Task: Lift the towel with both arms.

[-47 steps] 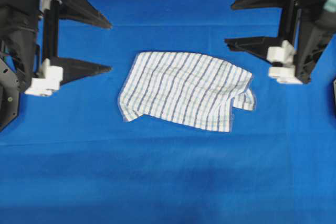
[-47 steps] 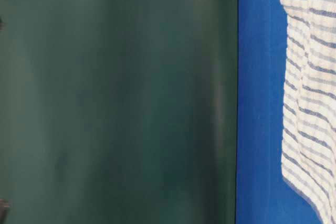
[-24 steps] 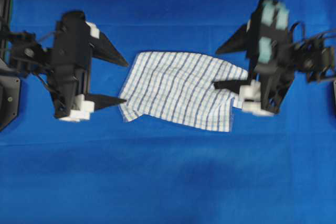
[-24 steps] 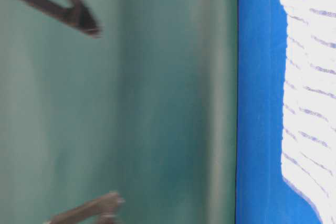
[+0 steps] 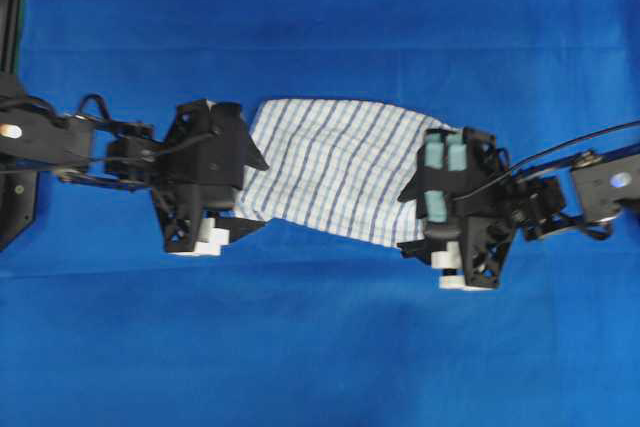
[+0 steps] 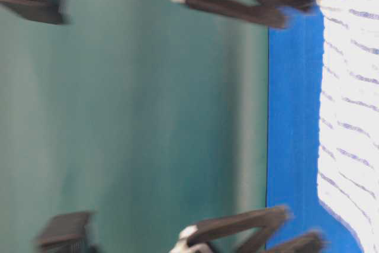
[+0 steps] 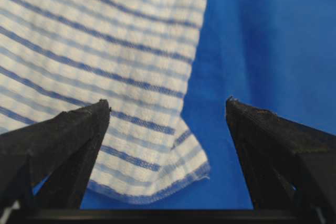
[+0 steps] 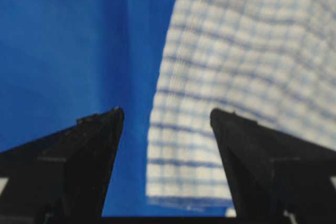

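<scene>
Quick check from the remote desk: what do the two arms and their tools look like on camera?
Both arms are black with loose black cables along them. Each ends in a tool with two pointed black fingers and a white plastic fitting. The right tool carries teal pads on its body; the left tool shows none. A silver round fitting sits on each arm near the frame edge.

no text, label, brand or number can be read anywhere — not in any view.
</scene>
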Available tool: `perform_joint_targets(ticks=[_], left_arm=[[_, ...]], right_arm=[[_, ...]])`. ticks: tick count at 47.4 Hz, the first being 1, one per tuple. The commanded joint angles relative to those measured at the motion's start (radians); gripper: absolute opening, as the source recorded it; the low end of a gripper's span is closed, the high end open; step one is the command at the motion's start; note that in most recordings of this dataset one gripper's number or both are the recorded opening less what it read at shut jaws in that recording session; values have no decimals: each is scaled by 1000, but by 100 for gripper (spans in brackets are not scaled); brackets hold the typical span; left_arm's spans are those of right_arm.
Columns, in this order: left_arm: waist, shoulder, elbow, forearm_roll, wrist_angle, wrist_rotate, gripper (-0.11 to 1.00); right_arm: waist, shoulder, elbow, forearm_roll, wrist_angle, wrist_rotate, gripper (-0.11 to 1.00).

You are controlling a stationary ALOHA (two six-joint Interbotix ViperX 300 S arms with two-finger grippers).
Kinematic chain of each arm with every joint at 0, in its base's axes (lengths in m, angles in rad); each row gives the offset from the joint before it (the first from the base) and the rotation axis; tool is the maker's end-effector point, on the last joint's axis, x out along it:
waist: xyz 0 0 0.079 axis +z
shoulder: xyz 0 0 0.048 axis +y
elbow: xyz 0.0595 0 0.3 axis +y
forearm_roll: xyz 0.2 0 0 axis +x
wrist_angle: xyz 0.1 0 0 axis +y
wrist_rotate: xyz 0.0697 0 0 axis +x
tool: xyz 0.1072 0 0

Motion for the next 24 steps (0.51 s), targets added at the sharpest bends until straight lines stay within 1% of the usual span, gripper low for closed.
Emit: perform_joint_targets(ticks=[1,9,13,24], left_arm=[[-6,52,-15,-2,-31,2,94],[-11,155,-17,-2,-84,2,94],[-11,181,-17,-2,-95,2,94],[-11,233,-8,-3,-124,0,93]], right_arm=[[6,44,-2,0,-43,14,67],[14,135,0,2,-109,34,67],[14,169,0,2,-132,37,67],[6,249,-6,0,-146,51,67]])
